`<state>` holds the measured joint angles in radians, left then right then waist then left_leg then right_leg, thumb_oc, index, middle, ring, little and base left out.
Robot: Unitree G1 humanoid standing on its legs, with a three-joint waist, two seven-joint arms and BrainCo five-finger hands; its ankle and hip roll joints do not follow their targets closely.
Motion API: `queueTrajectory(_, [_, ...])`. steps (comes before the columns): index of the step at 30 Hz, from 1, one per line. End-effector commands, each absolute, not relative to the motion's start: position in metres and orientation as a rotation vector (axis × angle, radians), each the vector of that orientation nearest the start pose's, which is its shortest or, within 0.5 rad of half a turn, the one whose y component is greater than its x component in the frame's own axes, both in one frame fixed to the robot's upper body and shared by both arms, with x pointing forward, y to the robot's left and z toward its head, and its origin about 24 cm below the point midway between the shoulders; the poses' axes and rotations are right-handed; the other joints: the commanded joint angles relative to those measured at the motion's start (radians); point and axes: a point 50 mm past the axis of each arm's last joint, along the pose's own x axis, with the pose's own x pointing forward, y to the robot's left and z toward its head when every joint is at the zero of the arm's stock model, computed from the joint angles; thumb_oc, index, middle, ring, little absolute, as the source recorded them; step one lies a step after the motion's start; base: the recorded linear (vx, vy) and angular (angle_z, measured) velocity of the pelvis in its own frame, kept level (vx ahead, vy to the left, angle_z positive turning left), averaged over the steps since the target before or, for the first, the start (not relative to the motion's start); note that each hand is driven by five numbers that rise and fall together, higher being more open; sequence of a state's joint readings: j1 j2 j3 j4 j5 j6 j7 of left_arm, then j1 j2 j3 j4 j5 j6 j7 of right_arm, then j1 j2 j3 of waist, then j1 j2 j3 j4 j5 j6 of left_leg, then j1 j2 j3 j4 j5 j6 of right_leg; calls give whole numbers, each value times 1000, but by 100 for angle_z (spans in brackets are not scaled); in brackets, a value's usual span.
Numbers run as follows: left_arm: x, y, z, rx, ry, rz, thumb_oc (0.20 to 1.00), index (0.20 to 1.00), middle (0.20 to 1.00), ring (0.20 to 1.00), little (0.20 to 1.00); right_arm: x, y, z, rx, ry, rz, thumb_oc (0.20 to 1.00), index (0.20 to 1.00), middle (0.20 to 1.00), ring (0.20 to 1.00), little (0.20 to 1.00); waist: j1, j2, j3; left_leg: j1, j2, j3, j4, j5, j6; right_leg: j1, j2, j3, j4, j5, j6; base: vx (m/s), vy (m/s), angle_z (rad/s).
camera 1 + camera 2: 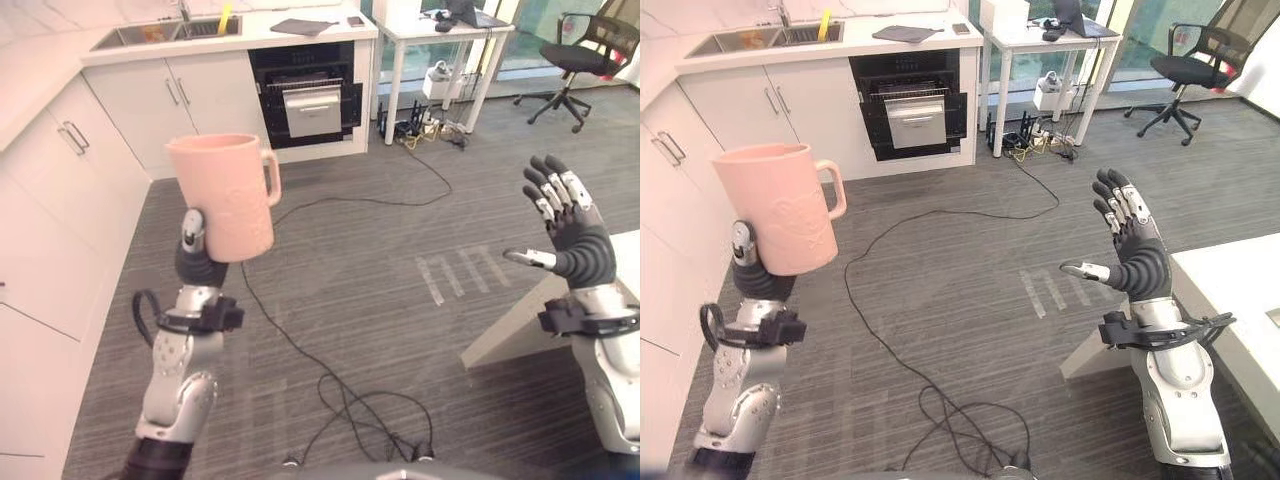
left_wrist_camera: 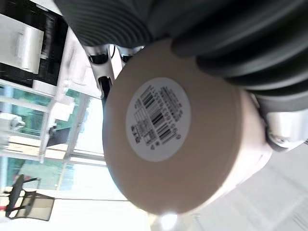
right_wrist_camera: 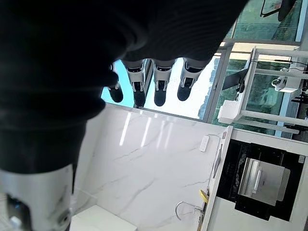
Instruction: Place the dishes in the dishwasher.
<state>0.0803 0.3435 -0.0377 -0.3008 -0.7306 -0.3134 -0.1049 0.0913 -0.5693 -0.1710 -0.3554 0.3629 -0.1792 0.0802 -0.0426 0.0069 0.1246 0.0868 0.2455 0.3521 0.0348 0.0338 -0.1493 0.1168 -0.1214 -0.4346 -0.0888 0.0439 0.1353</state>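
- Grey striped carpet floor (image 1: 400, 270) below, white kitchen cabinets (image 1: 200, 95) and built-in black dishwasher (image 1: 305, 95) beyond.
- Tall pink ceramic mug with handle (image 1: 222, 195) upright, raised in left hand (image 1: 195, 255), fingers clamped around its lower wall.
- Right hand (image 1: 1130, 250) raised, fingers spread, empty.

Silver-grey arms, glossy rounded forearm shells. Black clamp collar at each wrist. Left hand (image 1: 193, 250), right hand (image 1: 1132, 250): dark ribbed covers, silver fingers (image 1: 1118, 205), dark tips.
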Motion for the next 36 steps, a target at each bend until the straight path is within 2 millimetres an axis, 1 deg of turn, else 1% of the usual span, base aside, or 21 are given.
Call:
queueTrajectory(1, [221, 198, 167, -348, -679, -283, 200, 200, 200, 200, 200, 217, -241, 199, -228, -635, 97, 1000, 1000, 1000, 1000, 1000, -1, -47, -3, -46, -41, 104, 157, -133, 61, -3, -65, 7, 41, -70, -18, 61, -396, 12])
queueTrajectory(2, [221, 196, 169, -357, -684, -287, 200, 200, 200, 200, 200, 217, -242, 202, -247, -640, 91, 1000, 1000, 1000, 1000, 1000, 7, -50, 15, -130, -19, 72, 273, -103, 35, 16, -52, 22, 25, -70, -33, 5, -223, 15])
queueTrajectory(3, [223, 195, 170, -365, -691, -291, 200, 200, 200, 200, 200, 220, -241, 205, -254, -654, 86, 1000, 1000, 1000, 1000, 1000, 5, -43, 21, -157, -16, 82, 252, -91, 34, 18, -48, 20, 26, -71, -32, -34, -97, 14])
queueTrajectory(4, [224, 196, 172, -363, -700, -282, 200, 200, 200, 200, 200, 220, -239, 207, -256, -674, 94, 1000, 1000, 1000, 1000, 1000, 0, -37, 29, -147, -22, 93, 199, -105, 42, 11, -55, 21, 51, -85, -27, -53, 73, 9])
queueTrajectory(5, [225, 196, 172, -363, -706, -279, 200, 200, 200, 200, 200, 221, -237, 208, -253, -692, 96, 1000, 1000, 1000, 1000, 1000, -8, -29, 32, -107, -17, 117, 148, -97, 50, 5, -59, 14, 63, -85, -26, -26, 145, -13])
queueTrajectory(6, [227, 195, 172, -356, -715, -268, 200, 200, 200, 200, 200, 222, -234, 207, -244, -707, 95, 1000, 1000, 1000, 1000, 1000, -12, -21, 27, -71, -31, 110, 92, -88, 59, -1, -65, -1, 72, -84, -19, 32, 196, -44])
queueTrajectory(7, [230, 195, 172, -353, -724, -253, 200, 200, 200, 200, 200, 220, -234, 204, -232, -709, 97, 1000, 1000, 1000, 1000, 1000, -19, -14, 16, -40, -53, 90, 21, -68, 64, -3, -67, 0, 79, -85, -9, 77, 214, -46])
queueTrajectory(9, [229, 198, 174, -341, -739, -250, 200, 200, 200, 200, 200, 214, -236, 198, -242, -689, 111, 1000, 1000, 1000, 1000, 1000, -28, -9, -8, -4, -70, 80, -43, -56, 67, -5, -72, -4, 78, -88, -1, 94, 170, 3])
queueTrajectory(13, [228, 201, 173, -346, -732, -237, 200, 200, 200, 200, 200, 213, -238, 196, -245, -670, 115, 1000, 1000, 1000, 1000, 1000, -23, -5, -26, 9, -86, 58, -78, -52, 69, -7, -81, 2, 82, -94, 11, 21, 119, 27])
queueTrajectory(16, [226, 204, 172, -347, -726, -220, 200, 200, 200, 200, 200, 212, -232, 195, -260, -672, 131, 1000, 1000, 1000, 1000, 1000, -16, -5, -29, 20, -97, 54, -97, -55, 79, -11, -93, 2, 84, -90, 24, -3, 75, 38])
queueTrajectory(21, [224, 205, 171, -345, -726, -226, 200, 200, 200, 200, 200, 212, -231, 194, -266, -667, 124, 1000, 1000, 1000, 1000, 1000, -8, -9, -34, 28, -104, 47, -109, -61, 89, -13, -97, -1, 89, -90, 31, 6, 18, 7])
queueTrajectory(25, [223, 205, 172, -345, -733, -219, 200, 200, 200, 200, 200, 211, -231, 194, -277, -670, 129, 1000, 1000, 1000, 1000, 1000, -7, -12, -38, 27, -103, 43, -110, -59, 90, -15, -90, 9, 79, -83, 26, 30, -33, -5])
queueTrajectory(26, [217, 213, 182, -265, -844, -12, 200, 200, 200, 200, 200, 217, -226, 194, -177, -715, 99, 1000, 1000, 1000, 1000, 1000, -15, -20, -20, -110, -74, 84, 45, -78, 59, -11, -30, 17, 23, -97, -33, 41, -39, -5])
queueTrajectory(29, [219, 210, 181, -272, -837, -31, 200, 200, 200, 200, 200, 215, -228, 194, -168, -718, 128, 1000, 1000, 1000, 1000, 1000, -23, -24, -36, -96, -67, 86, 31, -74, 54, -7, -29, 17, 24, -103, -36, 64, -25, -3])
queueTrajectory(33, [219, 212, 177, -298, -817, -28, 200, 200, 200, 200, 200, 215, -228, 193, -174, -699, 134, 1000, 1000, 1000, 1000, 1000, -18, -27, -45, -107, -47, 80, 42, -65, 41, 4, -16, 28, 23, -117, -45, 64, -93, 3])
queueTrajectory(34, [218, 214, 176, -302, -807, -27, 200, 200, 200, 200, 200, 215, -229, 193, -178, -695, 137, 1000, 1000, 1000, 1000, 1000, -17, -28, -45, -113, -42, 84, 62, -65, 40, 5, -13, 27, 24, -120, -50, 62, -146, 6])
queueTrajectory(35, [218, 215, 174, -307, -796, -25, 200, 200, 200, 200, 200, 214, -230, 193, -178, -689, 141, 1000, 1000, 1000, 1000, 1000, -17, -32, -43, -124, -40, 88, 111, -74, 41, 4, -10, 25, 28, -124, -57, 57, -191, 7])
queueTrajectory(36, [217, 218, 173, -305, -788, -20, 200, 200, 200, 200, 200, 214, -232, 193, -167, -681, 151, 1000, 1000, 1000, 1000, 1000, -17, -39, -39, -137, -38, 99, 185, -92, 44, 3, -10, 23, 34, -130, -68, 86, -268, 4])
